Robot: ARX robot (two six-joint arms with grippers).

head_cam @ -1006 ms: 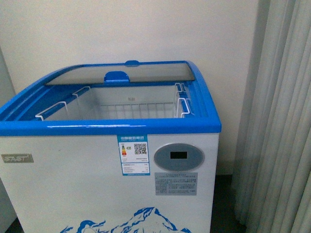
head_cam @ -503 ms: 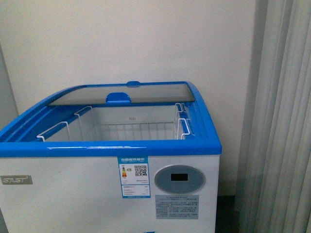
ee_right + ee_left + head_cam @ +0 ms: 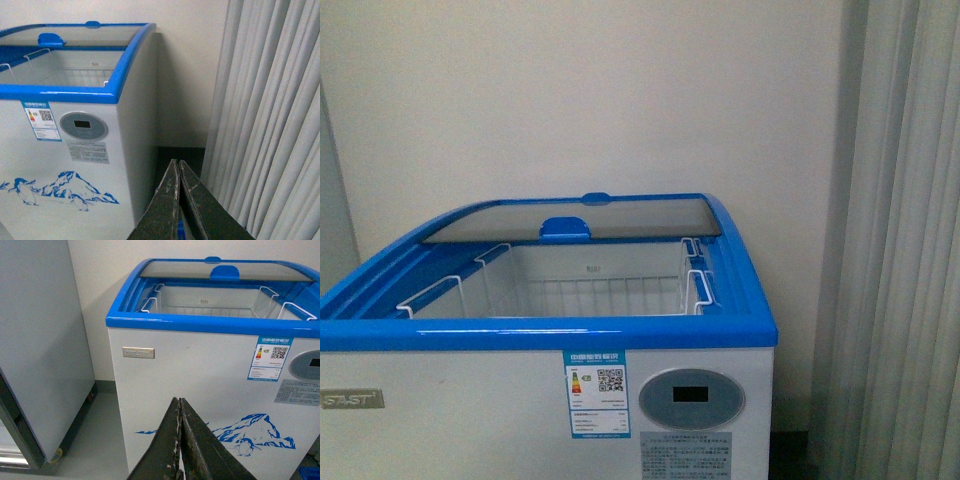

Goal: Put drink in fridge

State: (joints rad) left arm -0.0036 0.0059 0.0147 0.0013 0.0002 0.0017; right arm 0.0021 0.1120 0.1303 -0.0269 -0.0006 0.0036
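Ahead of you: fridge [image 3: 470, 420], glass lid [image 3: 570, 220] slid back so the wire basket [image 3: 590, 290] is reachable.
Left gripper [image 3: 180, 440]: jaws together, empty.
Right gripper [image 3: 178, 200]: same.
Drink: none visible.

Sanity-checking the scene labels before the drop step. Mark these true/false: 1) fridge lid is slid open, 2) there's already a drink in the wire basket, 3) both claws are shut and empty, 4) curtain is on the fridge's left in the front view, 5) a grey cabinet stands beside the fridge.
1) The fridge has its glass lid slid back, top open: true.
2) A drink sits in the wire basket: false; the visible basket holds nothing.
3) Left claw and right claw are shut, holding nothing: true.
4) The curtain hangs left of the fridge: false; it hangs on the right.
5) A grey cabinet stands beside the fridge: true, in the left wrist view.
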